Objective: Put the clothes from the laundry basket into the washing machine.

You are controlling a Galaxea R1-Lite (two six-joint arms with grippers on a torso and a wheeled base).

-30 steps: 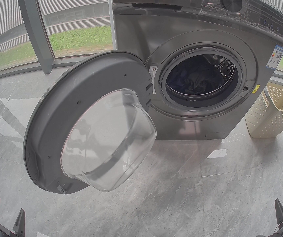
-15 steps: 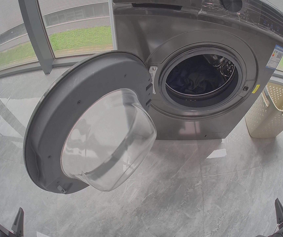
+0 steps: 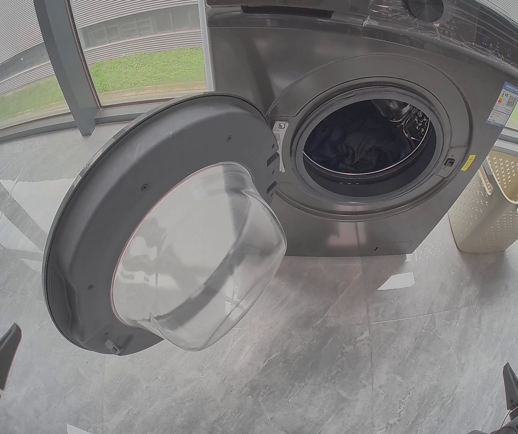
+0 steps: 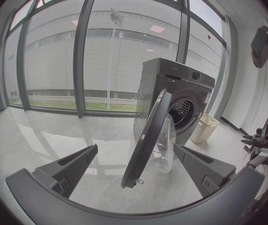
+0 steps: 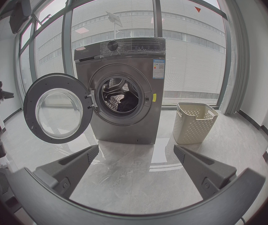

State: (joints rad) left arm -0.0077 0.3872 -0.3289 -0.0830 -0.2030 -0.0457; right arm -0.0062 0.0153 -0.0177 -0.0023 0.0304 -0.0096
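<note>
Landmark: washing machine [image 3: 253, 55], with its door [image 3: 150, 170] swung wide open toward the robot's left. Dark clothes [image 3: 355, 143] lie inside the machine's drum. The laundry basket [image 3: 500, 212] sits on the floor just beside the machine's right flank. The left gripper [image 4: 134, 147] is out in front of the machine on the door side, jaws spread, nothing held. The right gripper [image 5: 135, 147] is in front of the machine on the basket side, jaws apart and empty.

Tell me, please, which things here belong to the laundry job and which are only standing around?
For the job: washing machine, its open door, dark clothes in the drum, laundry basket.
Only around: windows, tiled floor, grass outside.
</note>
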